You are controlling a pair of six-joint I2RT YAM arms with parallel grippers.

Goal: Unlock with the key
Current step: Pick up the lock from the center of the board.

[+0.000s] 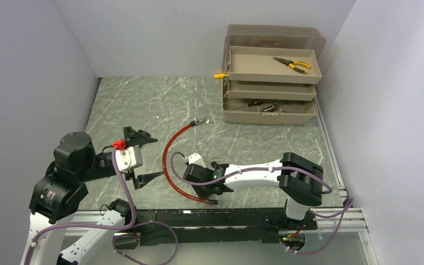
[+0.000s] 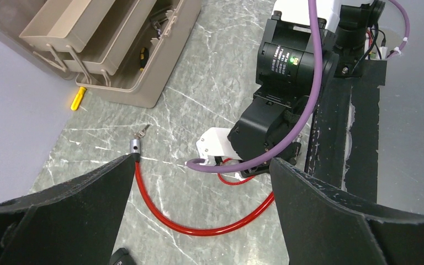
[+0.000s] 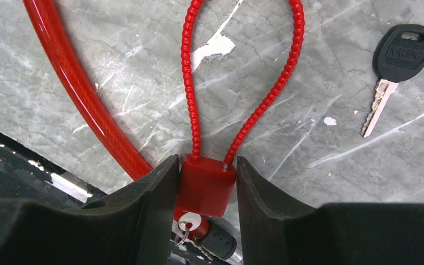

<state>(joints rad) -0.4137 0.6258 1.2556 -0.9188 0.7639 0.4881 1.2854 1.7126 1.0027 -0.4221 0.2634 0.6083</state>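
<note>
Right gripper (image 3: 207,164) reads to me as open around the red lock (image 3: 206,190), one finger on each side of its body. The beaded shackle (image 3: 191,110) loops away from the lock. A loose key (image 3: 403,55) lies flat on the desk (image 3: 320,182), up-right of the lock and well apart. A red cable (image 3: 83,94) runs just left of the lock. Left gripper (image 1: 155,157) is spread wide, left of the lock, holding nothing.
</note>
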